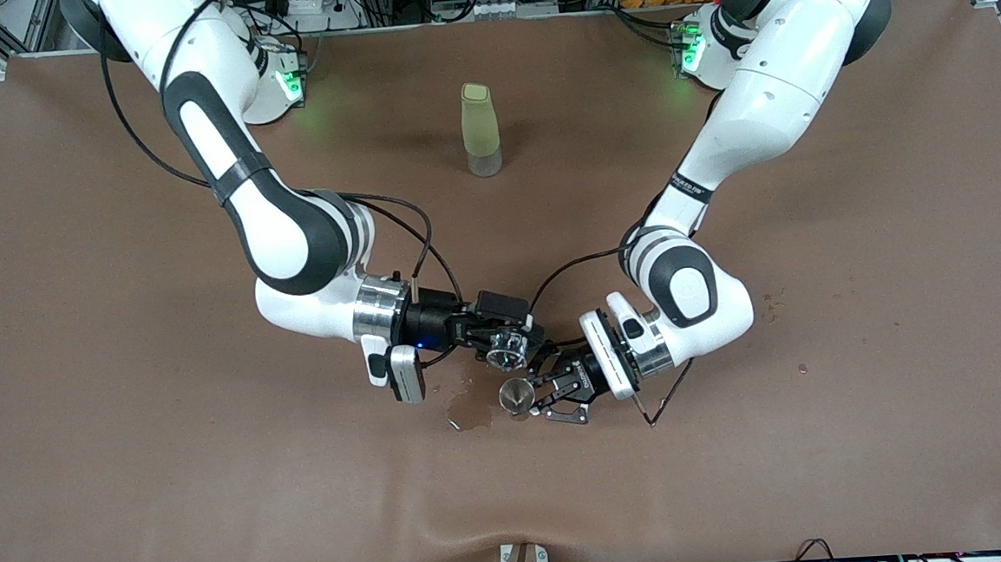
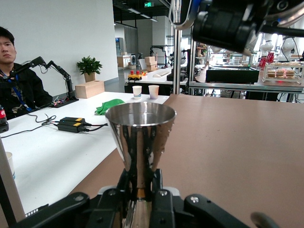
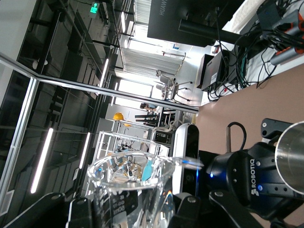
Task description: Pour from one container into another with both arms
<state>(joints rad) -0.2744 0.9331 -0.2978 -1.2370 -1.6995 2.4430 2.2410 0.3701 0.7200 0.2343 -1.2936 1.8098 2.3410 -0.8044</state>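
Note:
A small steel jigger cup [image 1: 516, 396] stands upright well above the table, with my left gripper [image 1: 535, 398] shut on its narrow waist. In the left wrist view the jigger [image 2: 140, 127] rises between the closed fingers [image 2: 163, 202]. A clear measuring beaker [image 1: 505, 350] hangs tilted beside and slightly above the jigger, and my right gripper [image 1: 497, 340] is shut on it. The right wrist view shows the beaker [image 3: 129, 187] close up, with the jigger's rim [image 3: 292, 152] past it. I cannot tell whether either vessel holds liquid.
A wet patch [image 1: 472, 409] darkens the brown mat [image 1: 218, 489] beside the jigger, toward the right arm's end. A tall pale green bottle [image 1: 481, 130] stands farther from the front camera, between the two arm bases.

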